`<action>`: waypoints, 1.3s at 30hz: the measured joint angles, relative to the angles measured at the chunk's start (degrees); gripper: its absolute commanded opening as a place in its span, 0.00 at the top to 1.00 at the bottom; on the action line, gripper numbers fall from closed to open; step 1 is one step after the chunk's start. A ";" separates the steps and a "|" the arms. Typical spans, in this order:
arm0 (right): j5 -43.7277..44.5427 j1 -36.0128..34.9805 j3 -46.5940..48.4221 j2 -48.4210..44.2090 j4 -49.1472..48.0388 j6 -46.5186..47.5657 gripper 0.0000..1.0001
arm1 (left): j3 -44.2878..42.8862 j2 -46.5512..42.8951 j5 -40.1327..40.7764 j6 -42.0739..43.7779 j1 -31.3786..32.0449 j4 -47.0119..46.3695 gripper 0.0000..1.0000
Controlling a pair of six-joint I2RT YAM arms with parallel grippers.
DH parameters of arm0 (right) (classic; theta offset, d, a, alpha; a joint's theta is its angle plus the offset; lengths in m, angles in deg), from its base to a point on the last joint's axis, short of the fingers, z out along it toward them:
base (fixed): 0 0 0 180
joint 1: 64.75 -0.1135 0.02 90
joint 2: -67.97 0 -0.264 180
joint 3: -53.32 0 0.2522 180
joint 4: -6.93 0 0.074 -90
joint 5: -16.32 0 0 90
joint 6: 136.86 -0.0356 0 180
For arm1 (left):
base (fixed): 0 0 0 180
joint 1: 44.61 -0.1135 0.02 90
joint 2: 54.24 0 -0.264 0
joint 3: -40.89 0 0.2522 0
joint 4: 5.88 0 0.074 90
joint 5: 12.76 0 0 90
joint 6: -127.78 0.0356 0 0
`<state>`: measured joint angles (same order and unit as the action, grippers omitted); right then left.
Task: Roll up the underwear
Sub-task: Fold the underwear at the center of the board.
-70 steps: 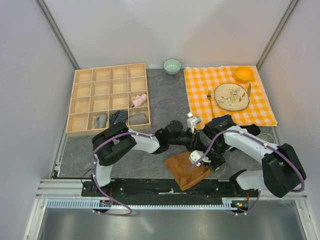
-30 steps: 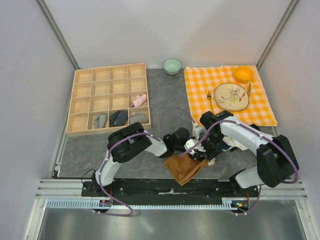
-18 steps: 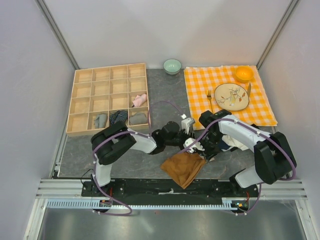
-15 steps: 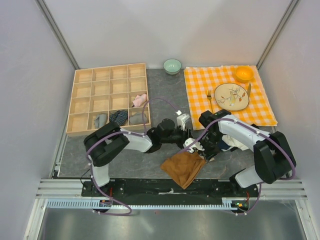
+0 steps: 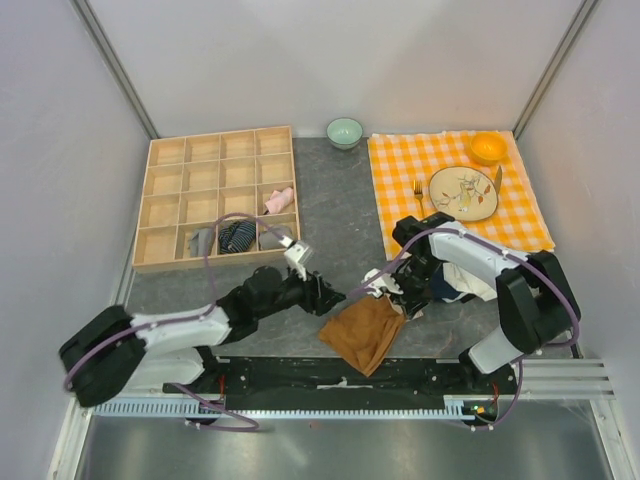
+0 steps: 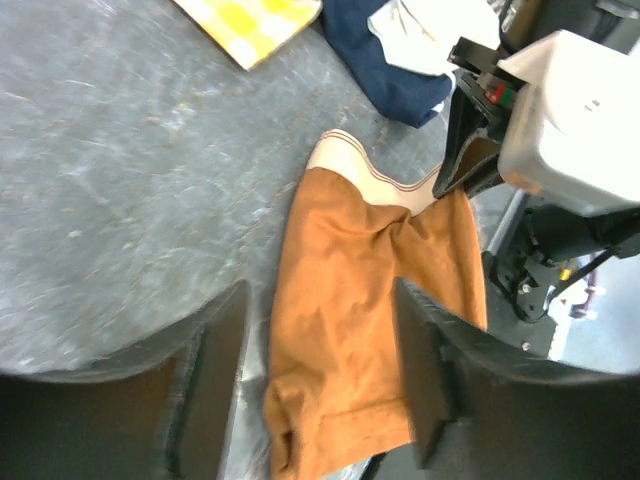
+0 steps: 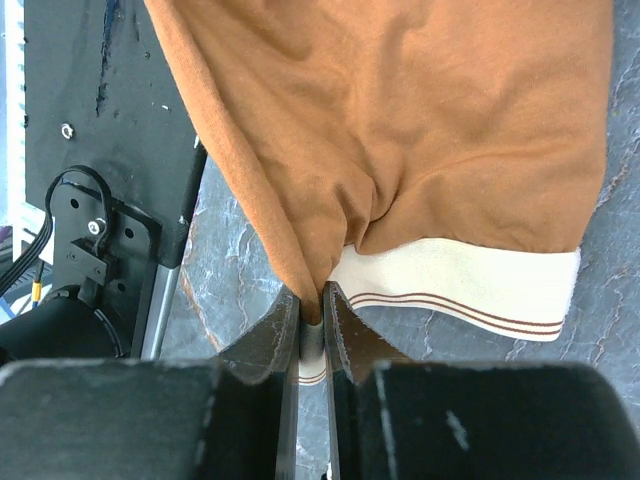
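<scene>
Right wrist view, right gripper (image 7: 312,300) clamped tight on a fold of the rust-brown underwear (image 7: 400,130) beside its tan band (image 7: 470,285), garment sprawled on the grey table (image 5: 340,200) at the near edge, left gripper (image 6: 320,300) spread wide just left of it, apparently not touching.
</scene>
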<state>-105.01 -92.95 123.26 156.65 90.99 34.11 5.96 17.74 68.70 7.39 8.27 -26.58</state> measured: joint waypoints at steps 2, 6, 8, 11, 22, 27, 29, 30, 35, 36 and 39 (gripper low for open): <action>-0.15 0.07 0.61 1.01 0.07 -0.17 0.97 | 3.61 -7.63 2.78 1.18 0.00 1.70 0.11; -0.46 0.26 2.14 3.82 0.07 -0.46 0.97 | 8.79 -23.28 7.19 2.10 -0.04 6.19 0.07; -0.68 0.33 3.19 5.35 0.13 -0.72 0.97 | 10.12 -29.90 7.65 2.47 -0.09 9.11 0.09; -1.38 0.37 5.16 7.74 0.31 -1.07 0.97 | 10.60 -35.47 6.71 3.41 -0.13 12.79 0.12; -3.56 0.76 11.89 16.72 1.25 -2.84 0.97 | 11.26 -26.16 2.95 15.23 12.98 15.08 0.15; -4.37 1.07 13.07 18.03 1.99 -3.23 0.97 | 8.96 -15.45 5.18 21.81 19.85 12.09 0.14; -4.70 1.07 13.14 18.12 2.14 -3.21 0.97 | 7.50 -10.86 7.02 24.33 23.30 9.38 0.14; -4.85 1.07 13.14 18.12 2.23 -3.21 0.96 | 6.97 -9.05 7.78 25.44 24.70 7.93 0.14; -5.14 1.07 13.18 18.14 2.80 -3.19 0.96 | 3.61 2.82 14.97 31.85 34.32 -1.44 0.12; -5.20 1.07 13.18 18.14 2.89 -3.19 0.97 | 2.67 5.53 17.00 33.38 36.35 -3.13 0.11; -5.38 1.11 13.18 18.16 2.97 -3.17 0.97 | -0.59 12.28 23.28 36.89 40.74 -6.12 0.10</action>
<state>-110.39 -91.84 136.44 174.82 93.96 30.94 5.37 30.03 91.98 44.28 49.01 -32.70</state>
